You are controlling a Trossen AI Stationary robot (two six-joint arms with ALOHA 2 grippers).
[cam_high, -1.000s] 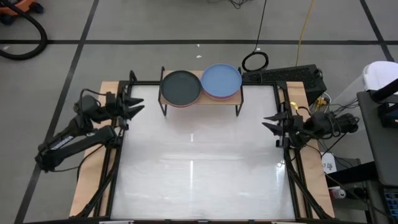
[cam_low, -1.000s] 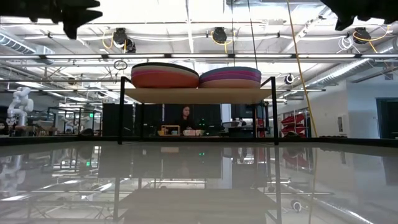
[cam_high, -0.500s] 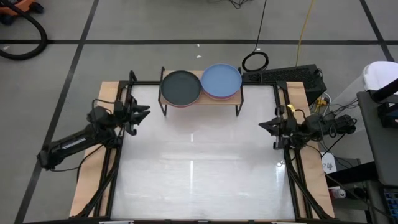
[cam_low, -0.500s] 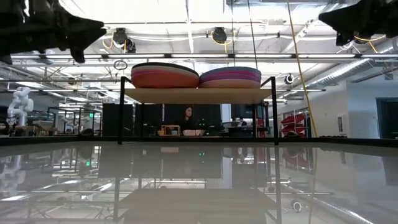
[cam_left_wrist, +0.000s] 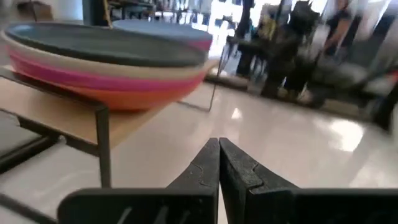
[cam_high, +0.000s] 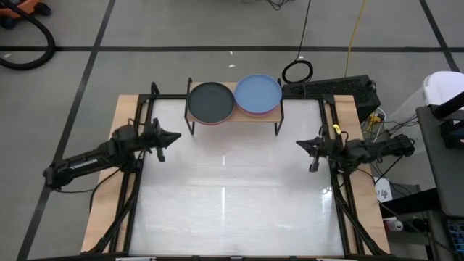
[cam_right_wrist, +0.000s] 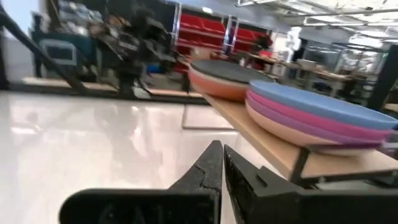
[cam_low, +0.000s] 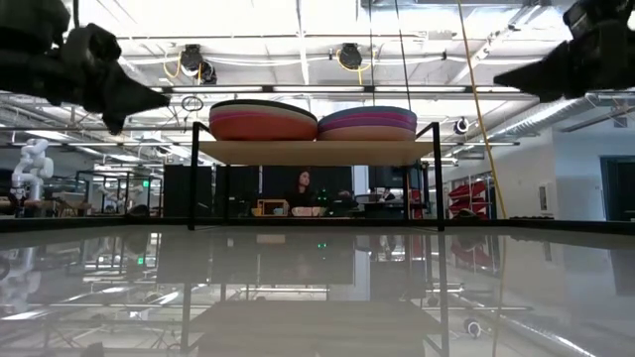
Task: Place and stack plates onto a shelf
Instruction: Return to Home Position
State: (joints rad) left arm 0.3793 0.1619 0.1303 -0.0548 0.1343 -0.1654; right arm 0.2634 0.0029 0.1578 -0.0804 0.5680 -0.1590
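Two stacks of plates rest on the shelf [cam_high: 233, 116] at the table's far edge. The left stack, black plate [cam_high: 210, 101] on top, shows magenta, beige and red layers below [cam_left_wrist: 99, 68]. The right stack, blue plate [cam_high: 258, 93] on top, sits over magenta, purple and pink layers [cam_right_wrist: 317, 121]. My left gripper [cam_high: 176, 136] hovers above the table's left side, shut and empty [cam_left_wrist: 219, 165]. My right gripper [cam_high: 300, 145] hovers above the right side, shut and empty [cam_right_wrist: 222, 165]. Both point inward.
The white table top [cam_high: 232, 196] spreads between the arms, with black frame rails [cam_high: 134, 203] along both sides. A power strip and cables [cam_high: 330, 87] lie beyond the far right corner. People show in the room behind the table [cam_low: 303, 188].
Both arms have swung down and toward the table's near side, reaching inward over the table top. Each gripper has levelled out and now points at the table's middle. The plate stacks have stayed still.
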